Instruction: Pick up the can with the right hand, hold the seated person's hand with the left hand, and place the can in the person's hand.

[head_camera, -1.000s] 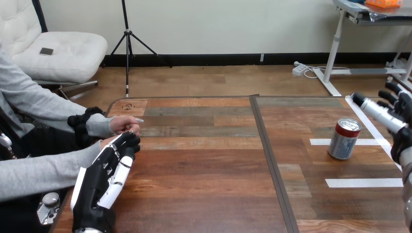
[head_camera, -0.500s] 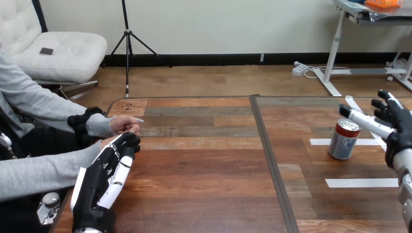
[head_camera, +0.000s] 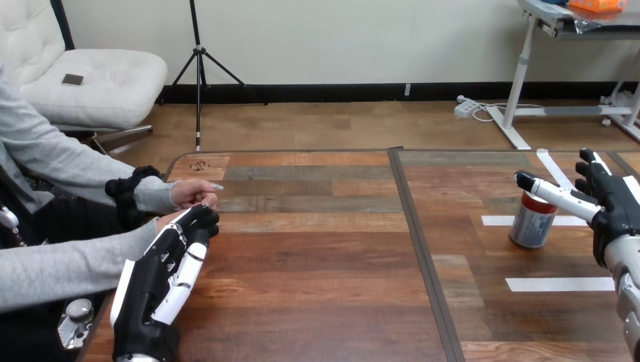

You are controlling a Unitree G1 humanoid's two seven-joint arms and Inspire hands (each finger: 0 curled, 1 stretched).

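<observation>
On the right side of the surface (head_camera: 317,302) a can (head_camera: 531,226) stands upright between white tape strips (head_camera: 562,284). The right hand (head_camera: 613,207) is spread loose just beside it, one finger stretched across its top. At the left edge, the left hand (head_camera: 158,283) lies against the person's nearer hand (head_camera: 170,219); whether it grips, I cannot tell.

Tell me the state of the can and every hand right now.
Silver can with red top: upright on the wooden table.
Right robot hand: open, thumb reaching over the can's top, not closed round it.
Person's upper hand: loosely curled, on the table.
Person's lower hand: partly hidden, no can in it.
Left robot hand: lying at the person's lower hand; grip cannot be told.
</observation>
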